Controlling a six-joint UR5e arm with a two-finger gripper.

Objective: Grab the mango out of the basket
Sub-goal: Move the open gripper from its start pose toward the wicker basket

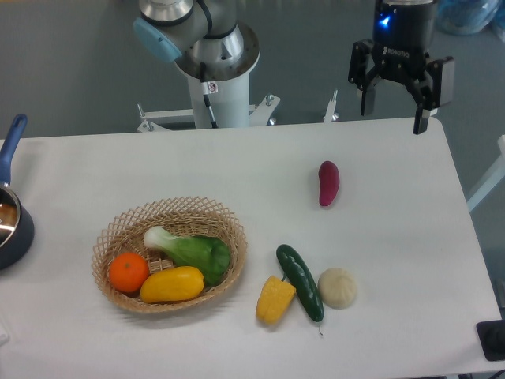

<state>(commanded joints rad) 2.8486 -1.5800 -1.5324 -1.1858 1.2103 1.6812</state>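
Camera view looks down on a white surface (237,170), and the basket (170,254) serves as the landmark for everything on it. Inside the basket, the mango (172,284) lies on its side at the near edge, its long axis roughly level across the view. Touching the mango's left end is an orange (129,272), also in the basket. Behind the mango and touching it lies a bok choy (191,249), its white stem toward the basket's back left and its green leaves toward the right rim. Just right of the basket, out on the surface, a yellow bell pepper sits touching a cucumber (300,282), which lies slanted, and a pale round bun-like thing (337,287) rests just beyond the cucumber. Farther back and right of the basket a purple sweet potato (328,183) lies alone. Far left of the basket a dark pot (12,229) with a blue handle is cut off by the frame edge. Well apart from the basket, up at the far right edge of the surface, the tool (392,105) hangs with its fingers spread wide and nothing between them. Behind the basket stands the arm's base (213,79).
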